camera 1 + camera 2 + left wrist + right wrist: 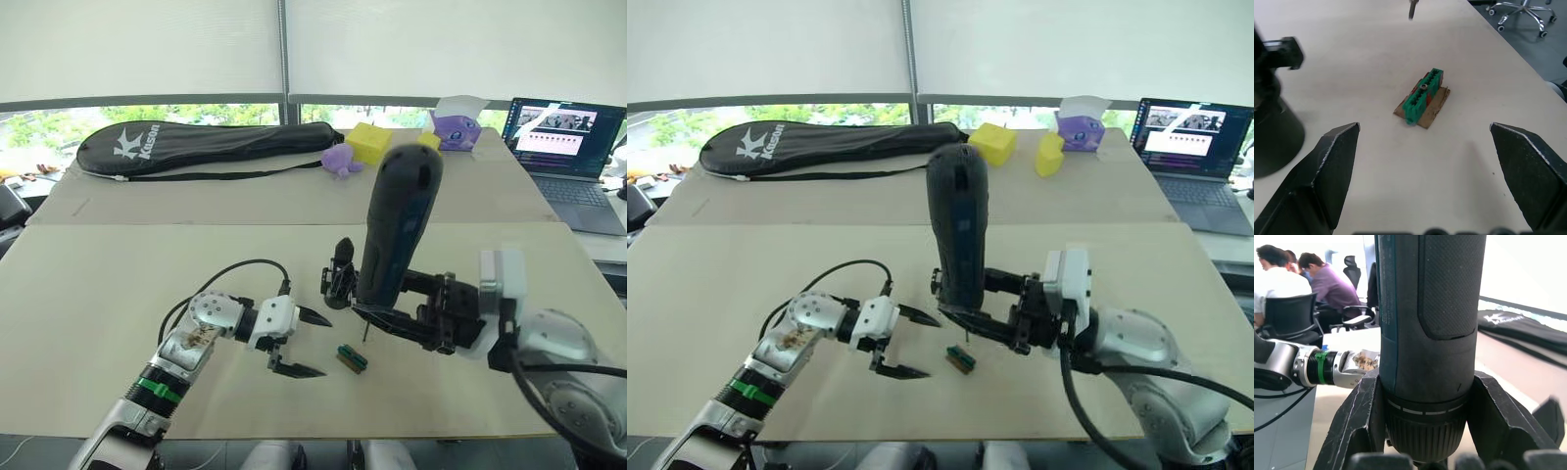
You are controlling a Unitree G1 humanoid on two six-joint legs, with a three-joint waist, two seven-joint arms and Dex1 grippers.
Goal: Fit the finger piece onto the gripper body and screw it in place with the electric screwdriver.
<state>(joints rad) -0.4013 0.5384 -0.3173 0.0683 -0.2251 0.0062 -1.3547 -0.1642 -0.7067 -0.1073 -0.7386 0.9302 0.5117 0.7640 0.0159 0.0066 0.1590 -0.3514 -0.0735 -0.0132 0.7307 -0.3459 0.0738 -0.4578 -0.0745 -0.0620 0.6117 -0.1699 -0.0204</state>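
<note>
Right pincer (377,315) clamps electric screwdriver (397,227) upright, bit above tabletop (118,284). Left pincer (302,343) spread wide, empty, beside green block (352,358).

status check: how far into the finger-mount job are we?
Done: right gripper holds the electric screwdriver upright, bit above the table.
In hand: left gripper open and empty, by the green-and-brown block.
Left: screwing at the gripper body.
</note>
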